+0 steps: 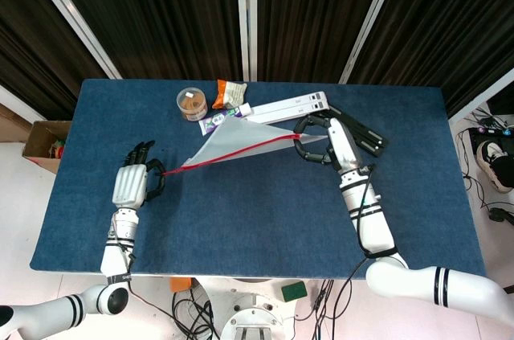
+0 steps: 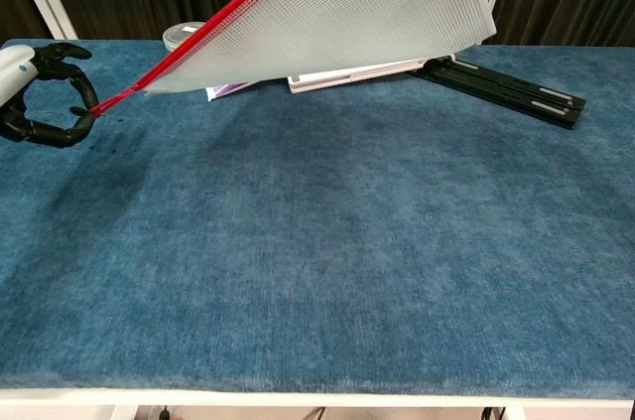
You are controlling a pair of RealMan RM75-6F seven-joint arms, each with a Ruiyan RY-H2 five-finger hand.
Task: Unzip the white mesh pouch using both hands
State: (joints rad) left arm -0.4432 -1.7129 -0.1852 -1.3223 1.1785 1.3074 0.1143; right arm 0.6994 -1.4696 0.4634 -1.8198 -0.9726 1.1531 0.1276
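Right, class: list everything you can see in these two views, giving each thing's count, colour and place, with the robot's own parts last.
Table: one, blue cloth top, under everything.
Mesh pouch: one, white with red zip edge, held up between the hands.
Jar: one, clear with brown contents, far left.
Snack packet: one, orange and white, beside the jar.
Flat stand: one, white and black, far centre.
Cardboard box: one, brown, on the floor left.
Left hand: white and black, pinches the red pull.
Right hand: white and black, holds the pouch's other end.
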